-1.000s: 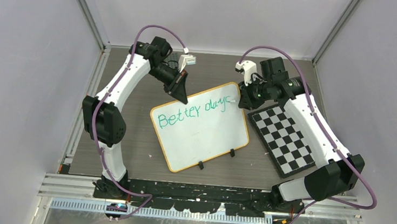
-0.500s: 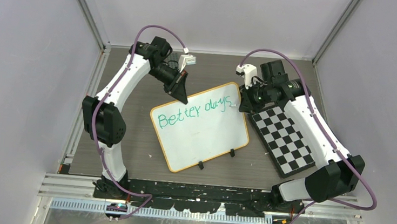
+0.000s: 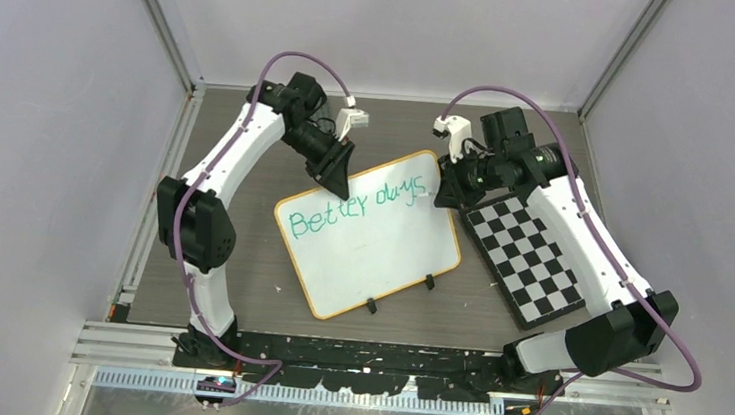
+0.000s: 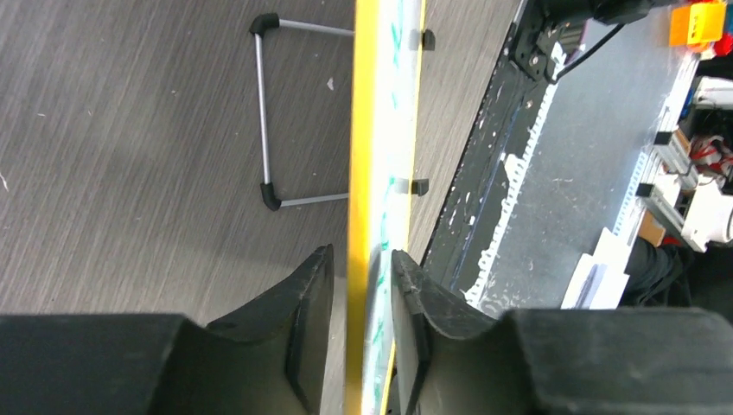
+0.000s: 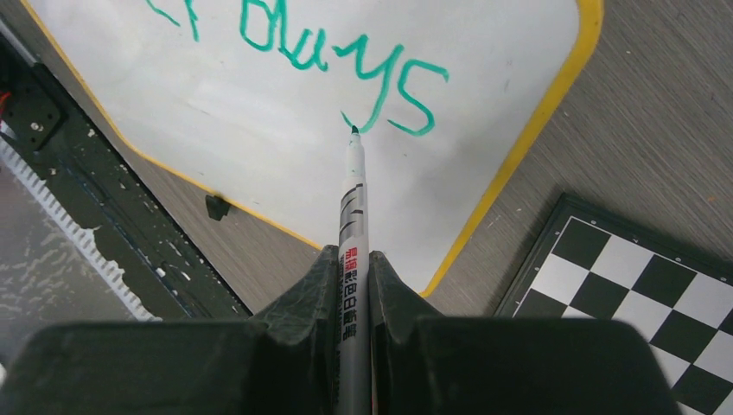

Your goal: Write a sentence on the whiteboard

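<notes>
My right end effector (image 5: 353,259) is clenched on a slim grey marker (image 5: 353,199), its green tip at the glossy whiteboard (image 3: 370,253) just under the sentence (image 3: 354,206), looping green handwriting that reads "Better days". The rounded-corner board with its thin yellow-orange rim stands tilted on the dark wood-grain surface (image 3: 236,286), just beside a black-and-white checkerboard (image 3: 529,262). My left end effector (image 4: 361,255) straddles the board's top rim, its ribbed black fingers slightly released, with a sliver of gap on one side.
</notes>
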